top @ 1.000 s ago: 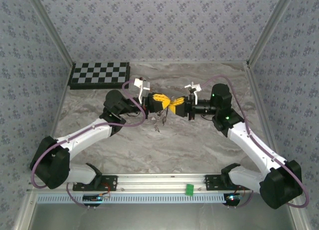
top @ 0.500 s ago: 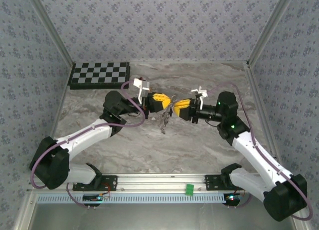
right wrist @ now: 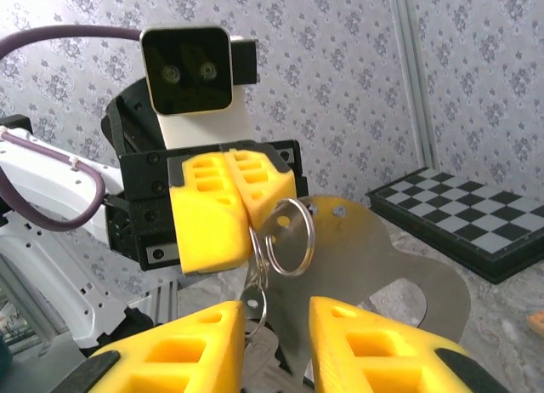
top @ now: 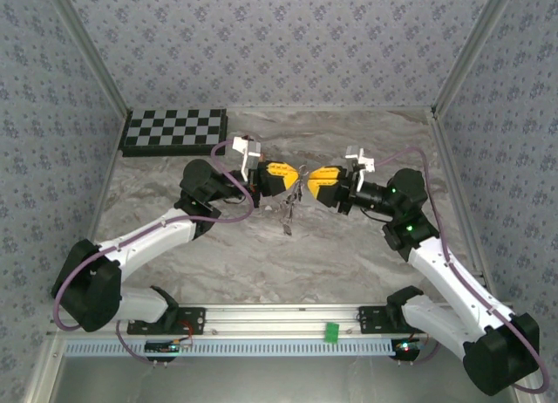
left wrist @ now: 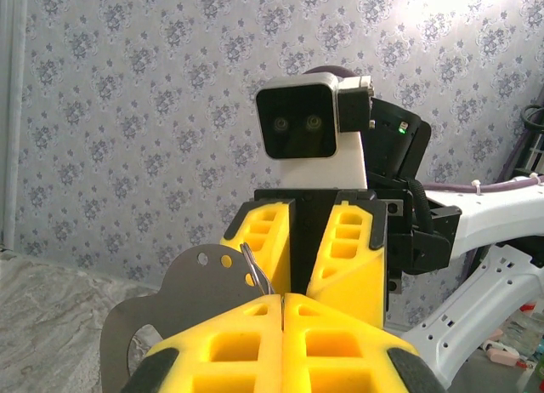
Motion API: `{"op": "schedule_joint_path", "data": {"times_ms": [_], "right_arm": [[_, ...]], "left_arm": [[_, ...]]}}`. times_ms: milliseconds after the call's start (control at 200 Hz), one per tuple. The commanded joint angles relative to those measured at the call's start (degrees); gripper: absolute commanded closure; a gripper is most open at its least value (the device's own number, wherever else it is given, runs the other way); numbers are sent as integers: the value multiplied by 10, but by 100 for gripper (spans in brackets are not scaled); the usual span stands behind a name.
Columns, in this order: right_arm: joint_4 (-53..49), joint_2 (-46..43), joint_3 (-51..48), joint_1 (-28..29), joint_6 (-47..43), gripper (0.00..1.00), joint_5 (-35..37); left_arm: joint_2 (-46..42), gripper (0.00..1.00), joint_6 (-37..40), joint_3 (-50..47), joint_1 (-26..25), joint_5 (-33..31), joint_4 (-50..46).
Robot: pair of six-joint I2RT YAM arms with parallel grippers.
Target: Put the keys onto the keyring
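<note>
Above the marbled bench (top: 261,268), toward its far edge, the keyring (right wrist: 287,240) is clamped in the fully closed left gripper (right wrist: 248,230), with keys (top: 286,216) hung beneath; the right gripper (right wrist: 276,321) is parted just short of it.

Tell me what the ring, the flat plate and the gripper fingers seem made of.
Ring: thin silvery wire, shiny, likely steel. Plate: flat grey sheet with punched holes, dull sheen, probably metal. Fingers: matte yellow with open pockets, looks like plastic.

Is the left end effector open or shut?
Shut. The left end effector has its yellow fingers pressed together, pinching the keyring.
</note>
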Motion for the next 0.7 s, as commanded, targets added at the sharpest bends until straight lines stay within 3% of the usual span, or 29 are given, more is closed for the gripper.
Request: {"op": "schedule_joint_path", "data": {"times_ms": [0,340,695], "right_arm": [[41,7,6,8,18,74,7],[78,36,17,30,32,75,1],[88,52,21,39,35,83,2]], "left_arm": [[-4,100,-3,7,-3,-5,35],[-2,100,-2,9,-5,-4,35],[-1,100,-2,8,-6,-4,35]]}}
